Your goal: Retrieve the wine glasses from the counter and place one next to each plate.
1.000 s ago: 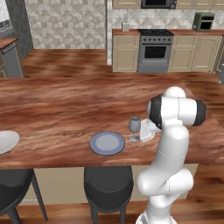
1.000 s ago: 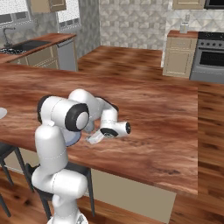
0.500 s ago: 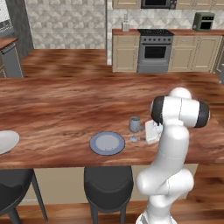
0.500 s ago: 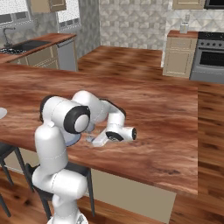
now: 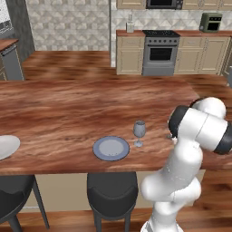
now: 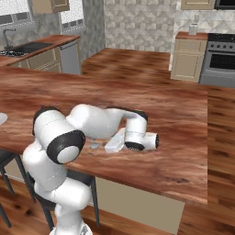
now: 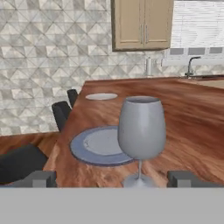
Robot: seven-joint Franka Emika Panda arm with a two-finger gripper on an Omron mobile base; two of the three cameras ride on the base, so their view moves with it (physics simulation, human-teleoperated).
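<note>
One wine glass [image 5: 139,132] stands upright on the long wood-grain island, just right of the greyish-blue plate [image 5: 111,148]. A white plate [image 5: 6,147] lies at the island's left edge. In the hand view the same glass [image 7: 141,131] stands straight ahead, beside the greyish-blue plate [image 7: 100,146], with the white plate [image 7: 101,96] farther along. My gripper [image 7: 113,179] is open and holds nothing; its fingertips [image 7: 41,178] sit wide apart, short of the glass bowl. From the right base my gripper [image 6: 102,146] lies low over the island, and my arm hides the glass.
Dark stools [image 5: 112,190] stand under the island's near edge. The far counter [image 5: 131,32] runs beside a stove [image 5: 159,52], with a toaster oven [image 5: 210,21] at its right. A sink counter [image 6: 32,47] lies at the far left.
My hand has drawn back to the right, away from the wine glass, which stays upright beside the greyish-blue plate. The jaws have stayed open.
</note>
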